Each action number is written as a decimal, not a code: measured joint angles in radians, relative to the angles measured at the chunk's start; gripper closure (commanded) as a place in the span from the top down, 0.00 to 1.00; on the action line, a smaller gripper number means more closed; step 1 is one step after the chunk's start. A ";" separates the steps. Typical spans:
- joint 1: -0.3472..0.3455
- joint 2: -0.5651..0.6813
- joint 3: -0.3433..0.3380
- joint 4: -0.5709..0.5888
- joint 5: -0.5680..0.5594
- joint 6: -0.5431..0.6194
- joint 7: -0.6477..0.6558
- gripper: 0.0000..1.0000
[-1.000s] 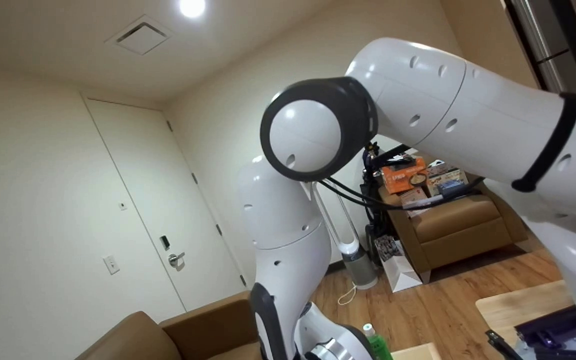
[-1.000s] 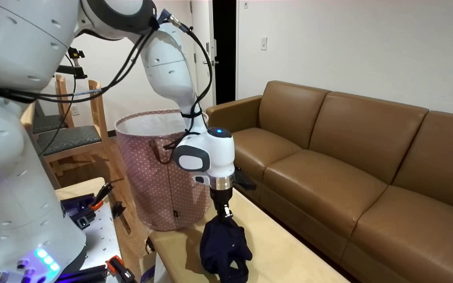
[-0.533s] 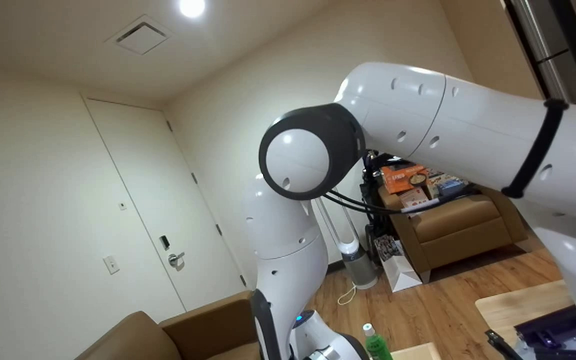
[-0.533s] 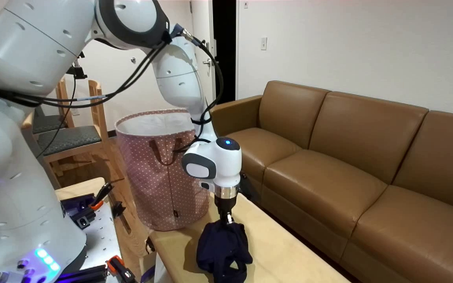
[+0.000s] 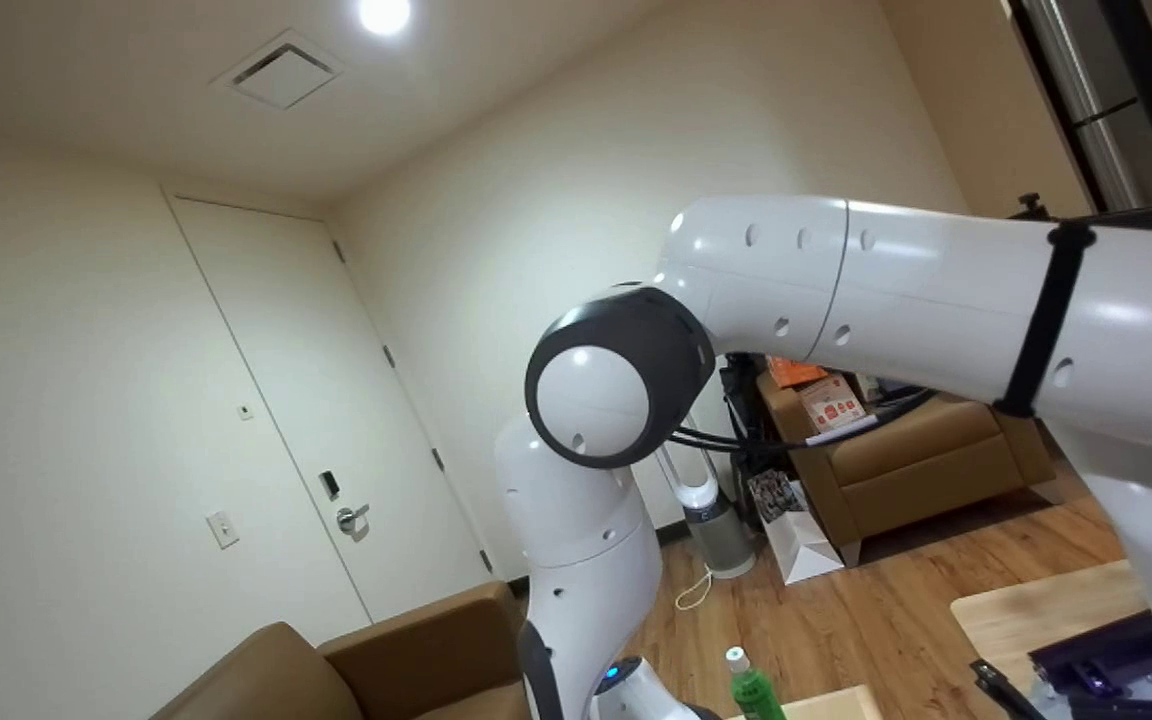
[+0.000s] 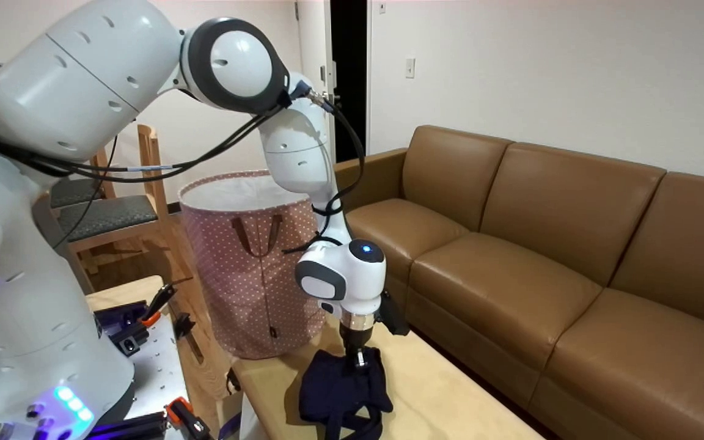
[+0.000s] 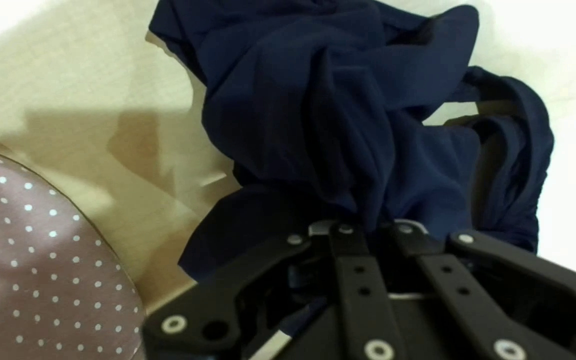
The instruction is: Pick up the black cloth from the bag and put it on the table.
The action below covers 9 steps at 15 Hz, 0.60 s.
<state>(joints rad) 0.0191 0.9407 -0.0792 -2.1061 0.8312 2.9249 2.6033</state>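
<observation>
Nearest, on a pale wooden table (image 6: 443,397), lies a black cloth (image 6: 337,391), bunched up and deep navy in the wrist view. In an exterior view it sits close to the table's left long edge, with a loose loop of fabric toward the near end. The gripper (image 7: 375,228) points down into the cloth's farther part; in the wrist view its fingers (image 7: 351,246) are close together, with a fold of the cloth pinched between the tips. At left, the white robot arm (image 6: 299,150) rises beside tools (image 6: 187,420) with orange parts and slopes down to the gripper. At the table's far left corner is a tall pink bag (image 6: 233,287) with white dots and an open top; a strip of tabletop shows between it and the cloth. Whether its base is on the table or just past the edge, I cannot tell. Along the table's right long edge runs a brown sofa (image 6: 511,293). Farther back are wooden chairs (image 6: 110,214), left of the bag, and a white door (image 6: 314,36). In an exterior view, a green bottle (image 5: 756,692) shows near a wooden corner (image 5: 833,705); beyond it are a loop-shaped fan (image 5: 721,535) and a brown armchair (image 5: 921,450) piled with boxes (image 5: 830,403).
</observation>
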 measured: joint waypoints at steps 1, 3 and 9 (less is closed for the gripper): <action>0.001 0.005 0.003 0.005 -0.002 0.000 -0.001 0.43; 0.000 0.004 0.011 0.006 -0.010 -0.001 -0.013 0.55; -0.045 -0.080 0.043 -0.024 -0.014 -0.047 -0.096 0.94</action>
<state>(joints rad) -0.0255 0.8607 -0.0367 -2.1298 0.8177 2.8782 2.5078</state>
